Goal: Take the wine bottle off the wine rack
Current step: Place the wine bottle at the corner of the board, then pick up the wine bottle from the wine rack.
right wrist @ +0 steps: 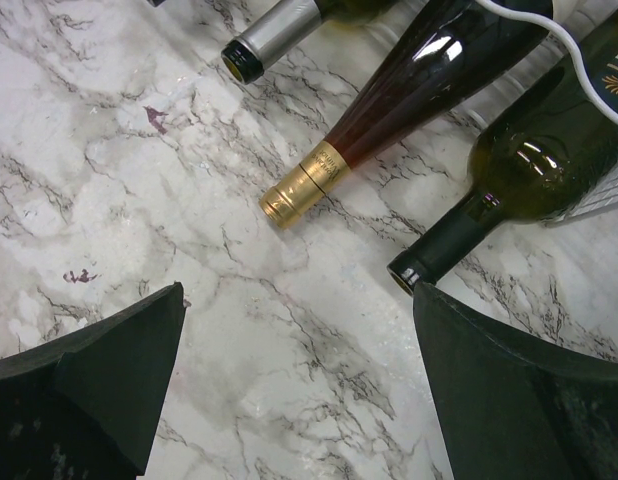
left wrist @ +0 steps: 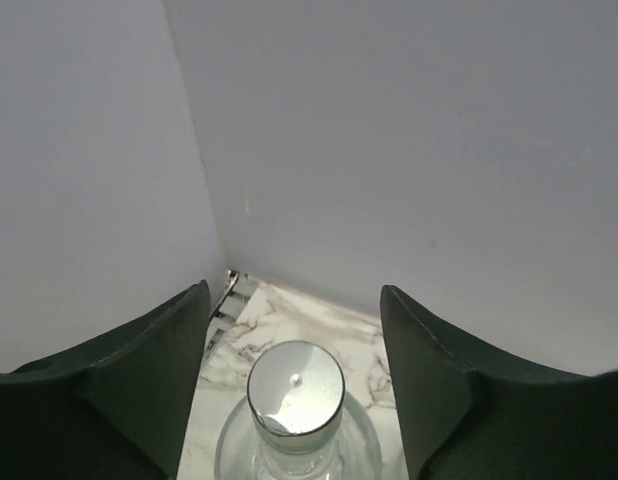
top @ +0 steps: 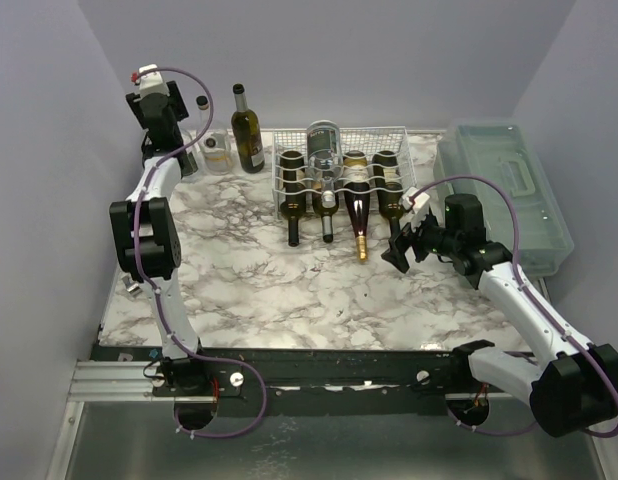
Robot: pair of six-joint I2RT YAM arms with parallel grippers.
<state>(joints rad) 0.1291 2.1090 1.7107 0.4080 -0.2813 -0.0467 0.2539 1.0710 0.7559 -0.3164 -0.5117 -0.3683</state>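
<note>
marble tabletop [top: 289,285], lilac walls [top: 389,60] (wine rack [top: 381,138] at back), left gripper [left wrist: 294,292] and right gripper [right wrist: 297,290] both parted, empty

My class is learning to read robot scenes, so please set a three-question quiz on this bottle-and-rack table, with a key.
1. True or false: the right gripper is shut on a bottle neck.
2. In the lower row of the wine rack, the gold-necked bottle lies: A) leftmost B) third from the left C) rightmost.
3. Fill in: the left gripper has its fingers either side of an upright clear bottle with a ____ cap.

Key: 1 false, it is open and holds nothing; 2 B; 3 silver.
</note>
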